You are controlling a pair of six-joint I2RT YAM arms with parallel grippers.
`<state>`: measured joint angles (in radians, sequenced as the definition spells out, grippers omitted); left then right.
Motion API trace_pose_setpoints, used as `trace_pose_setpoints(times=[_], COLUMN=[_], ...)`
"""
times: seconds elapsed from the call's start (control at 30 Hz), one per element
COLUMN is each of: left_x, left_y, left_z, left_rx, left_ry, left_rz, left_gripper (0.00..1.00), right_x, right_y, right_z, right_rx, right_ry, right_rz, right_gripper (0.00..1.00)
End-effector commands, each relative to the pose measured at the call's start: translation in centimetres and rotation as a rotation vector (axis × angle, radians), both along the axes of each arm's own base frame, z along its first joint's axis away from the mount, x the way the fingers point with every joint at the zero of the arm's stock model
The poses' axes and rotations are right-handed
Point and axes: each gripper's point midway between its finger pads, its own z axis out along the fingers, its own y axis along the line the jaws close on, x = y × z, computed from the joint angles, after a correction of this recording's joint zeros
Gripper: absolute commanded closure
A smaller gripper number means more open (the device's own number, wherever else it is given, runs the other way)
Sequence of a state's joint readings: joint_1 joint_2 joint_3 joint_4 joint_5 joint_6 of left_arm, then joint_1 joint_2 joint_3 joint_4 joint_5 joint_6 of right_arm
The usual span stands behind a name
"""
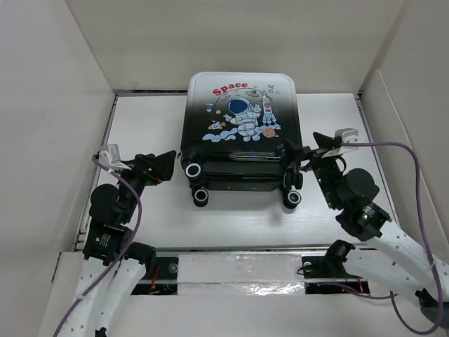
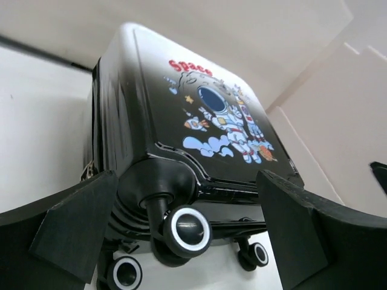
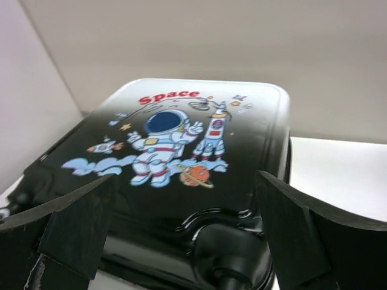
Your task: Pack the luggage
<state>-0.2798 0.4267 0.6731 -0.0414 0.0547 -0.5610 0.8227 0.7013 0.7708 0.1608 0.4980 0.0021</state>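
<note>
Top external view shows the luggage (image 1: 242, 133) closed, flat on the table (image 1: 140, 126), wheels toward the arms, w/ left end effector (image 1: 168, 167) & right end effector (image 1: 298, 160) both spread, holding nothing, flanking its wheel corners, probably to steady it.

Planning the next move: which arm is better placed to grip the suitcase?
Probably right: the right gripper is open at a wheel corner of the luggage; the left gripper, also open, stands slightly clear.

A white surface (image 1: 140, 217) lies enclosed by pale walls (image 1: 49, 105) on the left, right and far sides. A shiny silver strip (image 1: 238, 270) runs along its near edge.
</note>
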Motion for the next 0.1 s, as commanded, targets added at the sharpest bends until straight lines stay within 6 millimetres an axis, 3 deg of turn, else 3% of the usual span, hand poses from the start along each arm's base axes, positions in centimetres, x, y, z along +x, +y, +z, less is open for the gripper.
trace_pose_setpoints(times=[0.0,0.07], left_x=[-0.88,-0.68], left_y=[-0.17,-0.25], left_z=[2.65,2.7], left_rx=[0.028,0.033], left_ry=[-0.096,-0.083], left_rz=[-0.029,-0.03], left_gripper=[0.01,0.01], right_x=[1.15,1.64], right_y=[1.14,1.4], right_z=[-3.74,-4.23], right_rx=[-0.037,-0.039], right_ry=[0.107,0.115], right_rz=[0.073,0.086], right_gripper=[0.0,0.0])
